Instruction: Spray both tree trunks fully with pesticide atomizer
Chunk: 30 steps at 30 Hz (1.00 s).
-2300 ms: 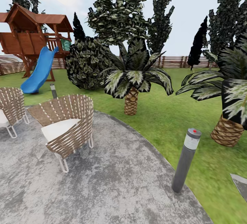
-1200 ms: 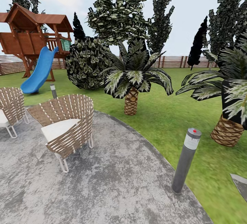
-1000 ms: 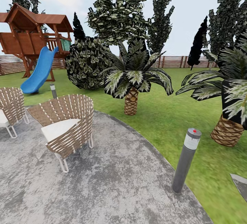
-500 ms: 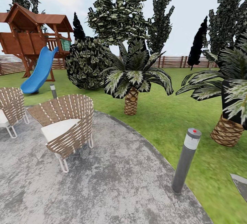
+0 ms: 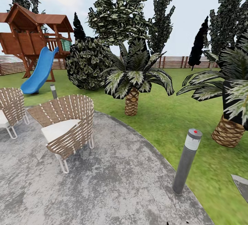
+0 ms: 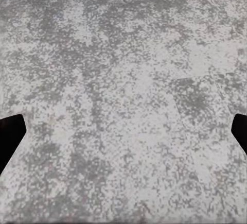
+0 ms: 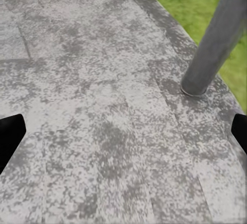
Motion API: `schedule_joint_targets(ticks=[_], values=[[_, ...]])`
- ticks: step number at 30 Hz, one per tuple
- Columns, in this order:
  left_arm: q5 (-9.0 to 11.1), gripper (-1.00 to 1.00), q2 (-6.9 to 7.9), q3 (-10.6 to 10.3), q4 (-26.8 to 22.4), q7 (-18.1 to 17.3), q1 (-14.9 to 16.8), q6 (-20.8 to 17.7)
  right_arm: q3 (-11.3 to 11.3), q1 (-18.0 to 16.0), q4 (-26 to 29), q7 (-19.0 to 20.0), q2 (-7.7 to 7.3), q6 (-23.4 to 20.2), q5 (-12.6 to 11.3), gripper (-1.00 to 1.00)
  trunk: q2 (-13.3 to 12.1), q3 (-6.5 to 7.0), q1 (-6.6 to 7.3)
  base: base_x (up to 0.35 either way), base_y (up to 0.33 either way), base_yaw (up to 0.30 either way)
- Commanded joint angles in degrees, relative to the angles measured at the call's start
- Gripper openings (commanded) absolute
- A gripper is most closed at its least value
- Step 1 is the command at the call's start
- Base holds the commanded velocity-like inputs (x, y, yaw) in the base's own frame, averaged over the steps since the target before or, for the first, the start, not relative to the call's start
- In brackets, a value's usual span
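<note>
The pesticide atomizer is out of view. I look over the garden lawn [image 5: 162,114]. Tall dark-leaved trees [image 5: 119,14] rise at the back, and their trunks are hidden behind a round bush and palms. In the left wrist view my left gripper [image 6: 123,136] hangs open over grey mottled paving, with one black fingertip [image 6: 10,136] at each side edge and nothing between them. In the right wrist view my right gripper [image 7: 123,136] is also open over the paving, close to the foot of a grey lamp post [image 7: 213,44].
Two wicker chairs [image 5: 67,128] stand on the paved patio [image 5: 103,183] at left. The grey lamp post [image 5: 186,163] stands at the patio's edge. Palms [image 5: 132,80] [image 5: 229,107] and a bush [image 5: 86,64] grow on the lawn. A playhouse with a blue slide [image 5: 38,71] and a slat fence [image 5: 175,61] lie beyond.
</note>
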<state>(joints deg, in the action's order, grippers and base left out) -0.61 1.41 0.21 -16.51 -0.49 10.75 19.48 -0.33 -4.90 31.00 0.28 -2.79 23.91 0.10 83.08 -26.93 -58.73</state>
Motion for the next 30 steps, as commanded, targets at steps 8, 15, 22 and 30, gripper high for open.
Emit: schedule_joint_targets(ticks=[8, 15, 22, 30], values=[[0.4, 1.0, 1.89, 0.1, 0.0, 0.1, -0.1, 0.0, 0.0, 0.0, -0.3, 0.0, -0.11, 0.0, 0.0, 1.0, 0.0, 0.0, 0.0, 0.0, 0.0, -0.245], [0.4, 1.0, 1.86, 0.1, 0.0, 0.1, -0.1, 0.0, -0.1, 0.0, -1.8, 0.1, -0.11, 0.0, -0.1, 1.0, 0.0, 0.0, 0.0, 0.0, -0.036, -0.294], [0.4, 1.0, 1.84, 0.2, 0.1, 0.1, -0.1, 0.1, -0.1, 0.0, -1.8, 0.1, -0.11, 0.0, -0.1, 1.0, 0.0, -0.17, 0.0, 0.0, -0.244, -0.299], [0.5, 1.0, 1.6, 0.2, 0.1, 0.1, -0.1, 0.1, -0.1, 0.0, -1.8, 0.0, -0.11, 0.0, -0.1, 1.0, 0.0, -0.44, 0.0, -0.127, -0.249, -0.296]])
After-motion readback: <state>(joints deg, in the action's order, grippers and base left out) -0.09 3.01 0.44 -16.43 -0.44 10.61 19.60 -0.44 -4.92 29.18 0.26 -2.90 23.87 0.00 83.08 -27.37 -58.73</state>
